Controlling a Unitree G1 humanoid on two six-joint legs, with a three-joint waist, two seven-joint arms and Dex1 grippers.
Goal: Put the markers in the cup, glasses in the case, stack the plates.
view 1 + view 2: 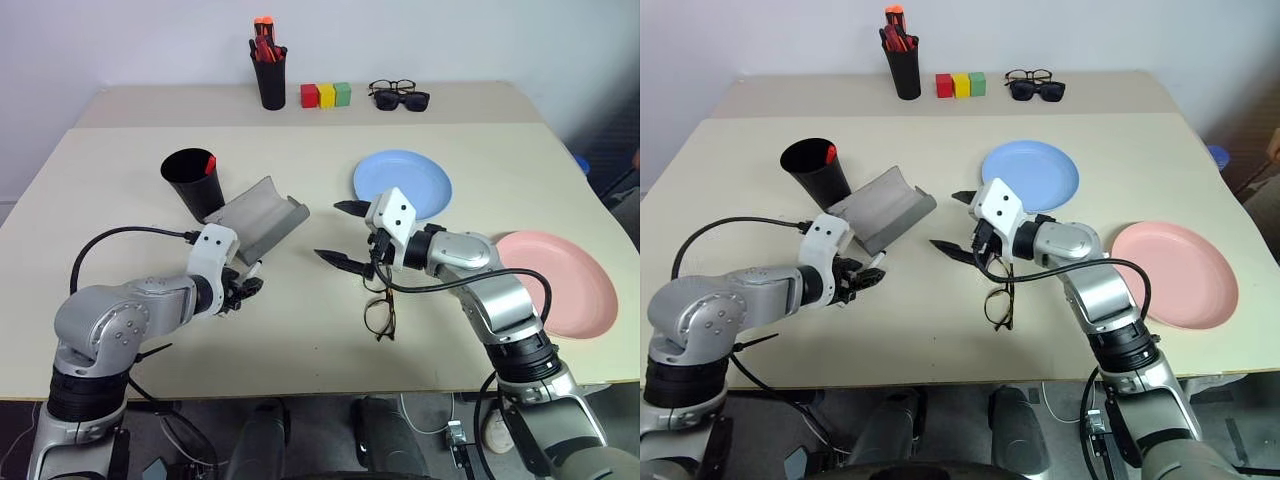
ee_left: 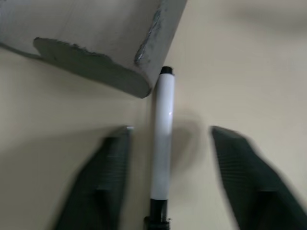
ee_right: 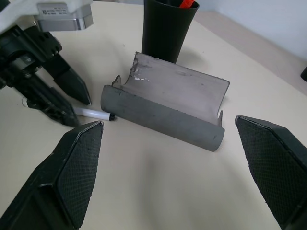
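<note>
The white marker [image 2: 162,143] with a black cap lies flat on the table beside the open grey case [image 1: 258,218]. My left gripper [image 1: 245,288] is down over it, open, with a finger on either side and a gap to each. A red-capped marker [image 1: 210,163] stands in the wide black cup [image 1: 192,180] behind the case. My right gripper [image 1: 327,230] hangs wide open above the table, pointing at the case, with nothing in it. The thin dark-framed glasses [image 1: 380,315] lie below it. The blue plate [image 1: 420,180] and the pink plate [image 1: 570,285] lie apart on the right.
At the back stand a slim black pen cup [image 1: 269,75] full of red pens, three coloured blocks [image 1: 326,95], black sunglasses [image 1: 402,99] and another pair of glasses [image 1: 392,86]. The table's front edge runs just below both arms.
</note>
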